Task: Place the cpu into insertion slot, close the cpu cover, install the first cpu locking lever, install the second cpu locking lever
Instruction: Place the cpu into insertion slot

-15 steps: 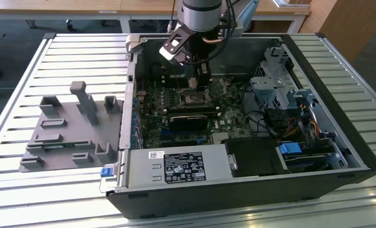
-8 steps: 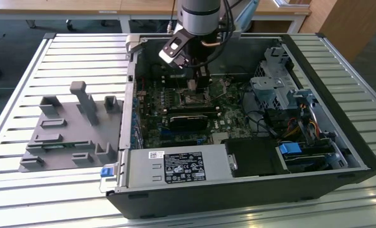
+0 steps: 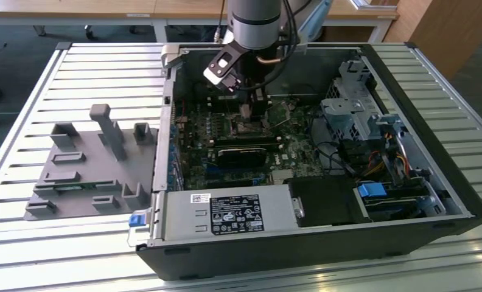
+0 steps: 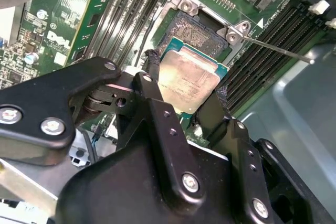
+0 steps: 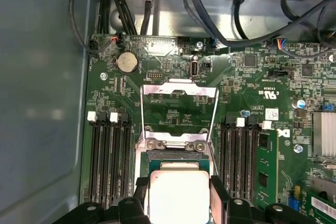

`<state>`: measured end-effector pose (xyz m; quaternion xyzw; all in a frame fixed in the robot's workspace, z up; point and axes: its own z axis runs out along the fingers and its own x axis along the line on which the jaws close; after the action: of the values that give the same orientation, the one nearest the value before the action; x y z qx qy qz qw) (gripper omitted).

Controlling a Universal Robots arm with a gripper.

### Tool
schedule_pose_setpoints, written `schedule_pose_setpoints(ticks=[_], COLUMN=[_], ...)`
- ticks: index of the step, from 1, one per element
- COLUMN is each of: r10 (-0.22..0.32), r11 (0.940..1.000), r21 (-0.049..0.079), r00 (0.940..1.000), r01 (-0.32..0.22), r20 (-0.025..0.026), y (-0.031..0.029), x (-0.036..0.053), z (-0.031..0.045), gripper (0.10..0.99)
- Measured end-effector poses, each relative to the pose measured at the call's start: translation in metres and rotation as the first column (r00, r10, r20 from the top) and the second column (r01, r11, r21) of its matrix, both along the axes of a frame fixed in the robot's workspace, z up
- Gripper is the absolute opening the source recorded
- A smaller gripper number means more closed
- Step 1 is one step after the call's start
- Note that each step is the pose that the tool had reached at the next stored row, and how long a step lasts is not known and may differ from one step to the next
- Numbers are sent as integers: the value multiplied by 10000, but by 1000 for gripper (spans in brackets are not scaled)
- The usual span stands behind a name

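CPU (image 4: 190,80) placement is the step in hand. The square chip, with its silvery-grey metal lid and green edge, sits clamped between the black fingers of the gripper (image 4: 186,81), which pinch two opposite sides. It hangs low over the insertion slot (image 4: 195,31) on the motherboard inside the open computer case (image 3: 436,182), deep in the case in the exterior view. In the second wrist view part of the socket's dark pin field shows beyond the chip's far edge, so I judge it not yet seated. Whether any edge already touches the socket rim I cannot tell.

In the first wrist view the CPU cover (image 5: 178,88) lies swung back and open, a thin silver frame with a cut-out centre. One locking lever (image 4: 278,49) stands free as a thin rod beside the socket. Memory slots (image 5: 107,156) flank the socket on both sides.

By my judgement, seating calls for the chip to be level and square to the rim, corners matched, with no sideways drag across the pins.
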<state>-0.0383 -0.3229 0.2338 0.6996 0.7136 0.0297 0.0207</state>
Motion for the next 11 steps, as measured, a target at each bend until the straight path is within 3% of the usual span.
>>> schedule_pose_setpoints(ticks=[11], r10=[0], r11=[10000], r21=[-3], r00=[10000], r01=[0], r20=[0], y=[7], x=[-4], z=[-120], gripper=[541])
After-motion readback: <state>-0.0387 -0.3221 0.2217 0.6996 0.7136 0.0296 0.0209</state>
